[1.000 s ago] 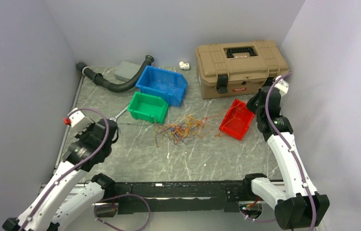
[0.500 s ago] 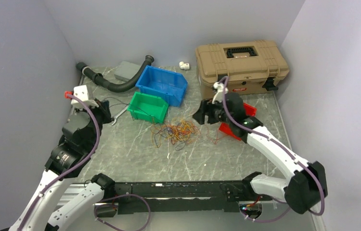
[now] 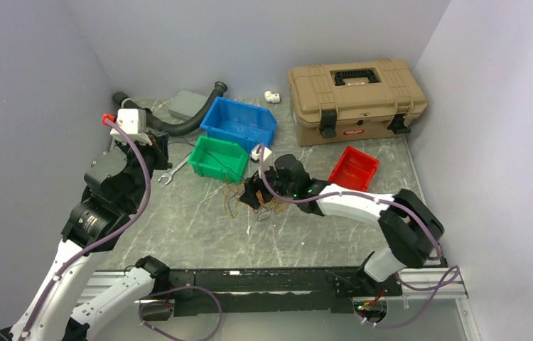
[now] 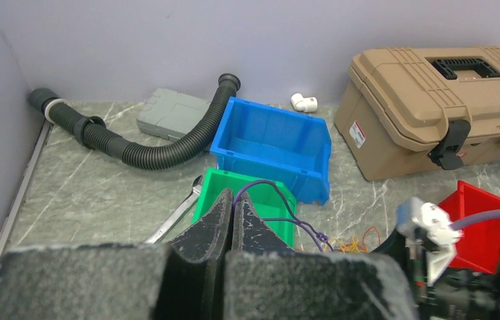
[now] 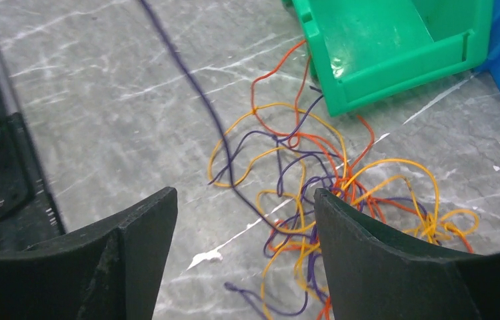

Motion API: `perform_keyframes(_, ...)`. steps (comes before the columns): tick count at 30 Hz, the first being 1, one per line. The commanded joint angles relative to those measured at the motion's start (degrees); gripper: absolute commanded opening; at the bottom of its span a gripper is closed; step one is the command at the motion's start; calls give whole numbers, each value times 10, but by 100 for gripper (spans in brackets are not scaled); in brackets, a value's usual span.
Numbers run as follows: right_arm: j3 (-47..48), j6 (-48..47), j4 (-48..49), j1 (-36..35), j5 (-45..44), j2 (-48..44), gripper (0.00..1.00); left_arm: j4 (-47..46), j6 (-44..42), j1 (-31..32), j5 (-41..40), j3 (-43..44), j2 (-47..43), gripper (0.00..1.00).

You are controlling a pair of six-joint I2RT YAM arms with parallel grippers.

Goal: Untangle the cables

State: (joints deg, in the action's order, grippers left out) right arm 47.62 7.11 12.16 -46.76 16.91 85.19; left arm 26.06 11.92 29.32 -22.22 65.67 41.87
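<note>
Orange and yellow cables [image 5: 341,180] lie at five o'clock from the green bin [image 3: 217,158]. My right gripper [image 5: 244,200] just came over them, jaws apart, ready to grab. My left gripper [image 4: 233,200] pinches one purple cable [image 4: 269,182].

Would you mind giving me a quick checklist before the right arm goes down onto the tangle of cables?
1. Right jaws open: ok.
2. Tangle beneath the right jaws: ok.
3. Left jaws shut on the purple cable: ok.
4. Purple cable free of the tangle: cannot tell.
5. Strands clear of the green bin: not ok, some reach its front.
</note>
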Motion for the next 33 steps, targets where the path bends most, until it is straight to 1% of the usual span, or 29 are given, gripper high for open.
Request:
perform_keyframes(1,32,1,90,-12,-57,60,73,-12,-26,-2,6,46,11,0)
perform_keyframes(4,-8,48,135,-12,-79,80,66,3,-37,-2,-49,84,21,0)
perform_keyframes(6,-47,81,156,-12,-109,77,57,7,-61,-2,-110,117,23,0)
perform_keyframes(8,-80,116,150,-10,-159,61,45,-5,-95,-2,-180,144,17,0)
perform_keyframes(9,-95,135,140,-7,-192,51,36,-19,-108,-2,-221,154,12,0)
perform_keyframes(10,-107,154,121,-1,-223,40,30,-40,-140,-2,-255,159,4,0)
perform_keyframes(11,-115,176,92,7,-245,29,28,-64,-165,-2,-285,159,-5,0)
perform_keyframes(13,-130,215,44,32,-272,6,28,-124,-215,-2,-326,150,-26,0)
perform_keyframes(15,-143,239,11,61,-278,-18,29,-174,-244,-1,-341,133,-48,0)
perform_keyframes(17,-158,238,7,81,-262,-46,29,-197,-244,-1,-331,115,-65,0)
perform_keyframes(18,-161,234,8,84,-260,-59,29,-194,-232,-2,-318,106,-71,0)
perform_keyframes(20,-157,215,11,84,-240,-80,19,-181,-198,-2,-282,93,-80,0)
perform_keyframes(22,-140,195,6,85,-217,-94,13,-147,-154,-1,-232,89,-83,0)
perform_keyframes(24,-120,174,-3,84,-180,-108,12,-110,-113,-2,-168,85,-80,0)
perform_keyframes(25,-112,167,-6,83,-159,-114,14,-95,-93,-2,-132,82,-76,0)
perform_keyframes(26,-105,160,-9,82,-140,-120,24,-79,-79,-2,-95,77,-69,0)
perform_keyframes(27,-98,153,-12,82,-123,-127,29,-66,-68,-2,-59,72,-62,0)
perform_keyframes(29,-87,145,-18,82,-100,-139,34,-45,-45,-2,3,61,-47,0)
perform_keyframes(30,-82,141,-21,82,-90,-144,35,-34,-39,-2,24,57,-40,0)
perform_keyframes(31,-77,135,-24,81,-82,-147,33,-25,-32,-2,39,52,-34,0)
perform_keyframes(32,-74,131,-27,81,-75,-150,29,-19,-26,-2,53,48,-30,0)
perform_keyframes(33,-69,124,-29,82,-68,-153,18,-18,-25,-2,65,42,-28,0)
